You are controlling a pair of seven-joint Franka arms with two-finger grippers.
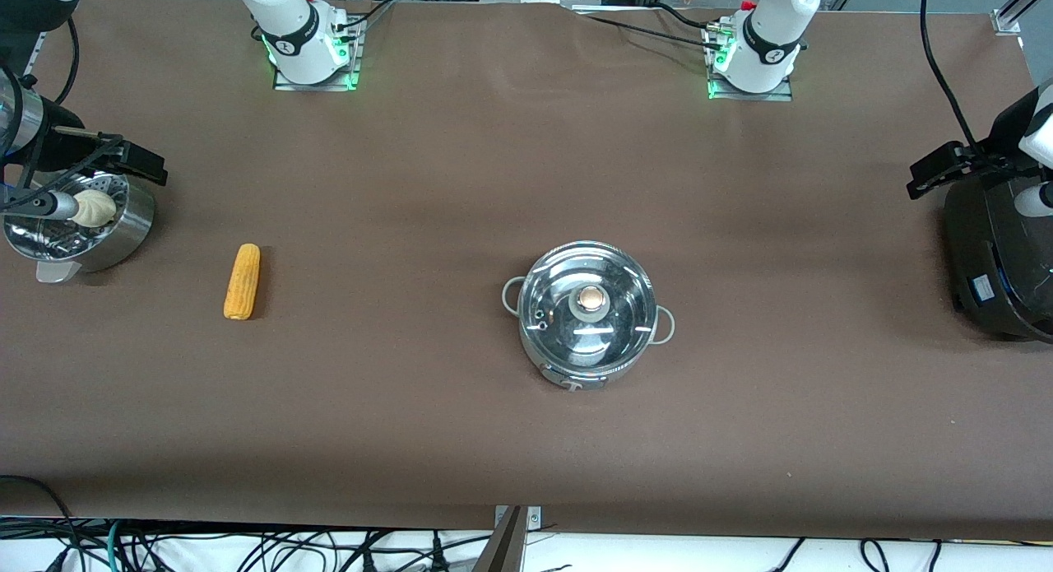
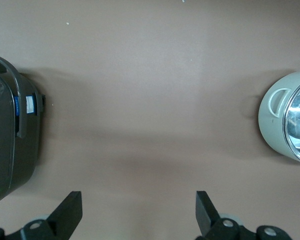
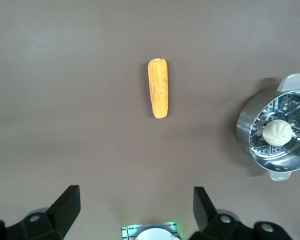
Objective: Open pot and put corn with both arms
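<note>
The steel pot [image 1: 586,313] stands mid-table with its glass lid [image 1: 613,292] on, and its edge shows in the left wrist view [image 2: 275,117]. The corn [image 1: 242,281] lies on the brown table toward the right arm's end, and shows in the right wrist view [image 3: 158,87]. My right gripper [image 1: 140,165] hangs high over the steamer, open and empty; its fingertips [image 3: 70,200] are wide apart. My left gripper [image 1: 934,173] hangs high by the black cooker, open and empty, fingertips [image 2: 202,205] wide apart. Both arms wait away from the pot and corn.
A perforated steel steamer [image 1: 123,226] holding a white bun [image 1: 95,208] stands at the right arm's end, also in the right wrist view [image 3: 246,125]. A large black cooker [image 1: 999,259] stands at the left arm's end, also in the left wrist view [image 2: 10,135].
</note>
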